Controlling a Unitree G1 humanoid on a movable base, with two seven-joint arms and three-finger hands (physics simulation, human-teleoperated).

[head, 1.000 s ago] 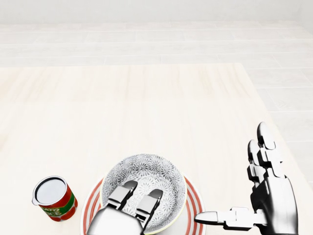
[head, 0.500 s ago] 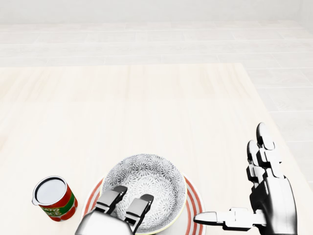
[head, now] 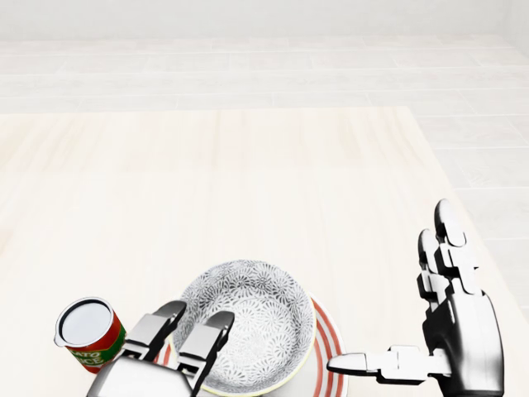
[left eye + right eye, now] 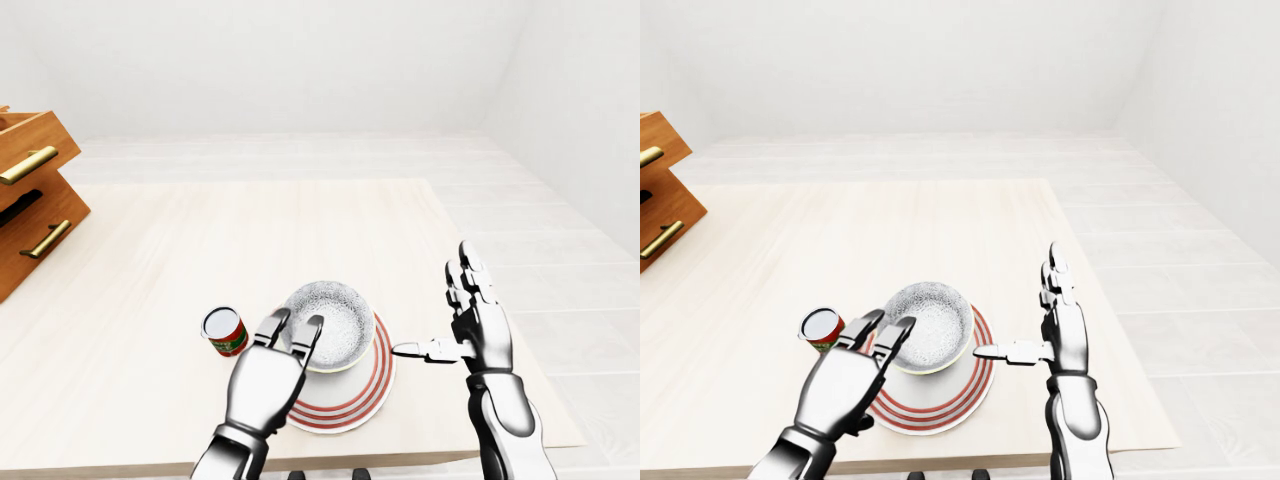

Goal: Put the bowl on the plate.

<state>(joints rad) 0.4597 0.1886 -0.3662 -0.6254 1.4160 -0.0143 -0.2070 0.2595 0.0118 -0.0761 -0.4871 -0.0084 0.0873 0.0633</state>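
Your left hand (image 3: 153, 360) has slid left since a second ago, so its two long fingertips (image 3: 172, 311) no longer reach deep into the bowl (image 3: 260, 318) but lie over its near-left rim. The fingers are stretched out straight and spread, closed round nothing; whether they are touching the rim or just above it, you cannot tell from these views. Your right hand (image 3: 453, 327) has hardly moved: it stands empty to the right, fingers straight up and thumb pointing left toward the plate (image 3: 327, 347), near its edge but apart from it. The patterned bowl sits upright on the red-striped plate, set toward the plate's far-left part rather than dead centre, as the left-eye view shows. Just left of your left hand stands the tomato can (image 3: 91, 333), on the pale wooden table (image 3: 248, 182). By the look of it the placing itself is done and you are in the letting-go step. Next, lift the left hand up and toward you, clear of the rim, without dragging the bowl or swinging left into the can.
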